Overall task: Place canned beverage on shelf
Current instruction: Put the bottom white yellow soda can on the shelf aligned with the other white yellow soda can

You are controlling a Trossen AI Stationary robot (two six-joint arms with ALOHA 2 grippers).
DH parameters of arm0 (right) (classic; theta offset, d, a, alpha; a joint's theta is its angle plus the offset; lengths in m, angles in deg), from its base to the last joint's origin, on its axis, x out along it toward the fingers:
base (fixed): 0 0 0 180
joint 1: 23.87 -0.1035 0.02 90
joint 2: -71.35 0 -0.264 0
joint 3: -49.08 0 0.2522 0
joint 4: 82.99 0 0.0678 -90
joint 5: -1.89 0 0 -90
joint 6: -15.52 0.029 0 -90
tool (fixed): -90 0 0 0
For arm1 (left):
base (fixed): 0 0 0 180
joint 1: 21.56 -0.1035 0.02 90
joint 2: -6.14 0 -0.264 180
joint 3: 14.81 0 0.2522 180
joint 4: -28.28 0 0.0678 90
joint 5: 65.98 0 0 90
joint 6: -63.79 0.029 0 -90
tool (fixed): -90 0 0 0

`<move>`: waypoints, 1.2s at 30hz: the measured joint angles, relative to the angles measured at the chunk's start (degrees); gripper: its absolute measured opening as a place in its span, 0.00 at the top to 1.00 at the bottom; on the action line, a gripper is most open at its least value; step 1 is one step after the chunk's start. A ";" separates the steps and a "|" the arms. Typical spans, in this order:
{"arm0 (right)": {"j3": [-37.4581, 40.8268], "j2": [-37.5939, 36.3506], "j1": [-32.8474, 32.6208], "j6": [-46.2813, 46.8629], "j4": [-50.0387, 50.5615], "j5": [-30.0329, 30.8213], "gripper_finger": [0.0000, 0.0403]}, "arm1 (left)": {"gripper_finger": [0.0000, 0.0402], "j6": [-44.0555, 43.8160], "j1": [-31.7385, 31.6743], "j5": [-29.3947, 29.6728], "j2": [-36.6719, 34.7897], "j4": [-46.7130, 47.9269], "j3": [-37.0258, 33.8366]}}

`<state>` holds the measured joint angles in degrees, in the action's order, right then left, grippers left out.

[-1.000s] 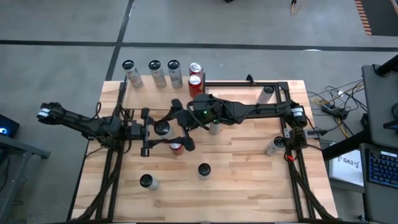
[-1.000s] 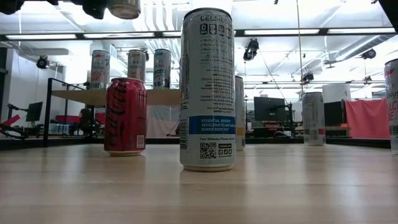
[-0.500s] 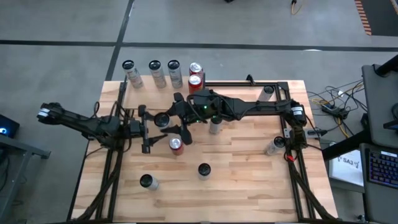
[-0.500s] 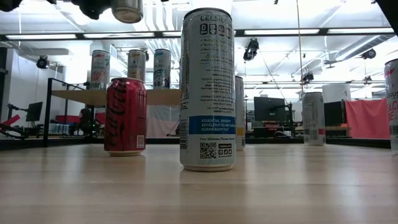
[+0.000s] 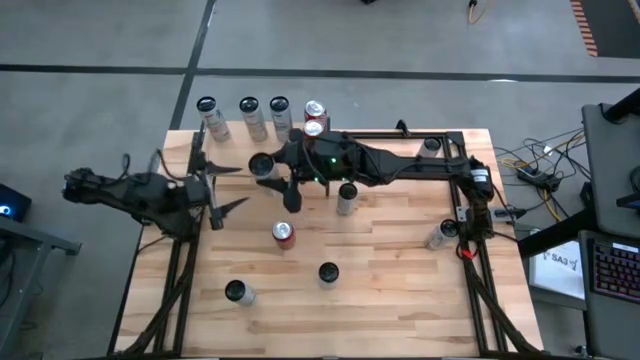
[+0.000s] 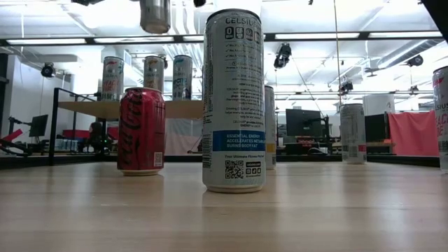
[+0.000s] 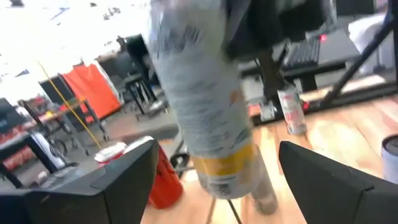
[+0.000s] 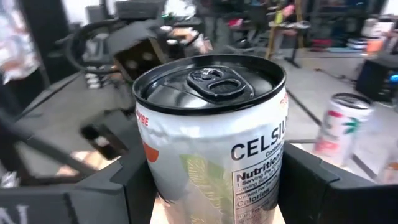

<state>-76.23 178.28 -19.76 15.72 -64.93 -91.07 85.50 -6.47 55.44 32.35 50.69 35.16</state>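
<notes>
A: High view?
B: Right gripper [image 5: 270, 172] clamped on Celsius can [image 5: 262, 165], just off shelf [image 5: 222, 140] edge, above table [image 5: 390, 290]. Left gripper [image 5: 222, 186] fingers apart, holding nothing.
A: Low view?
B: Can [image 6: 155, 15] hangs at top, off the table.
A: Wrists?
B: Left: can [image 7: 205, 118] beyond spread fingers [image 7: 115, 186]. Right: can [image 8: 214, 134] betw. fingers [image 8: 323, 186].
</notes>
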 joint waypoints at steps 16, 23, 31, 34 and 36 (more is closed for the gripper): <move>1.02 9.13 1.70 3.92 -15.83 17.73 0.41 | 0.21 -1.17 0.02 -0.42 -17.50 0.40 -3.66; -4.10 14.48 2.87 4.77 -16.55 18.71 0.41 | 0.21 -1.68 0.02 -0.44 -23.17 0.83 -4.55; -11.49 19.86 3.64 4.70 -15.24 18.50 0.41 | 0.21 -3.04 0.02 -2.69 -26.19 0.38 -4.87; -14.16 21.67 4.05 4.49 -12.98 18.77 0.41 | 0.21 -3.22 0.02 -3.53 -26.17 0.36 -4.87; -15.21 22.78 4.23 4.43 -11.80 19.76 0.41 | 0.21 -3.22 0.02 -3.54 -25.95 0.31 -4.87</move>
<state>-91.44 201.07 -15.53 20.15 -76.73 -71.32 82.29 -6.45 51.90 6.41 50.99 30.29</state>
